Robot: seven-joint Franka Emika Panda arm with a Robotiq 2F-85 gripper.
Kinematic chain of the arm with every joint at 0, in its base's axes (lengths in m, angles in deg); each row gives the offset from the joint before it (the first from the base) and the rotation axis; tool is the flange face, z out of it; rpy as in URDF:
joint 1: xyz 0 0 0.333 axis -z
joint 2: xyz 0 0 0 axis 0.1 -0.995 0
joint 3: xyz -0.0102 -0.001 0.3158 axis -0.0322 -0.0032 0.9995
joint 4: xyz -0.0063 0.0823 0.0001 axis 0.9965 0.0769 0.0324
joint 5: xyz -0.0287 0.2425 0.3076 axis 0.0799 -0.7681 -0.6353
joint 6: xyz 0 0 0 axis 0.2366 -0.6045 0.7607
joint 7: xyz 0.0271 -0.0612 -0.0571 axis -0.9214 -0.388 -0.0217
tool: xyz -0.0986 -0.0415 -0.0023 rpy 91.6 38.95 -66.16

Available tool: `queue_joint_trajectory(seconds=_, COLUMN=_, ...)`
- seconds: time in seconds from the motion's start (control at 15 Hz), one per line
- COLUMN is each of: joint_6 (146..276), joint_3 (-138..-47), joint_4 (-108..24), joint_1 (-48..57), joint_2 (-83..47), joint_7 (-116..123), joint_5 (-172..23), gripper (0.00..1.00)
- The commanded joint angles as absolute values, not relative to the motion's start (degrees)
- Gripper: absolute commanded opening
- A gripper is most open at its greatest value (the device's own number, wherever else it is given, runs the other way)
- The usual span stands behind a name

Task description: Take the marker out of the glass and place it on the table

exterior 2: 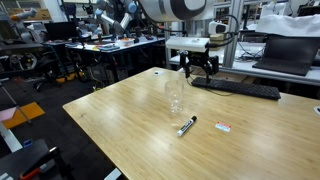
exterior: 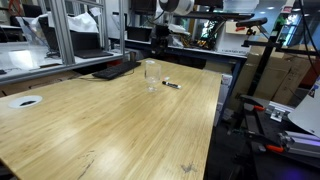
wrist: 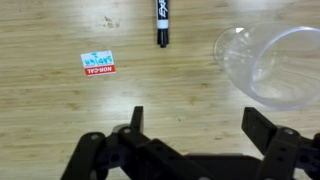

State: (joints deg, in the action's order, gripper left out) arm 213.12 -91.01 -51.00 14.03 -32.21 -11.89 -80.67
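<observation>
The black marker (wrist: 161, 22) lies flat on the wooden table (wrist: 60, 110), outside the glass; it shows in both exterior views (exterior: 171, 85) (exterior 2: 187, 126). The clear glass (wrist: 270, 62) is empty, and stands upright beside the marker in both exterior views (exterior: 151, 75) (exterior 2: 176, 95). My gripper (wrist: 200, 125) is open and empty, with bare wood between its fingers. It hangs above the table behind the glass (exterior 2: 197, 68), apart from both things.
A small red-and-blue label (wrist: 98, 64) lies on the table near the marker (exterior 2: 223, 127). A black keyboard (exterior 2: 240, 88) sits at the far table edge. A white round disc (exterior: 25, 101) lies near one corner. Grey workbenches and equipment surround the table.
</observation>
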Motion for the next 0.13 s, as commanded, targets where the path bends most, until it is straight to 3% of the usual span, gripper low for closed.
queue_joint_trajectory(seconds=0.0, joint_6=218.96, joint_3=-92.94, joint_4=-60.50, joint_1=11.05, joint_2=-24.27, joint_7=-6.62, joint_5=-76.45, gripper=1.00)
queue_joint_trajectory(seconds=0.07, joint_6=219.49, joint_3=-93.23, joint_4=-61.98, joint_1=10.33, joint_2=-22.72, joint_7=-4.99, joint_5=-75.10, gripper=1.00)
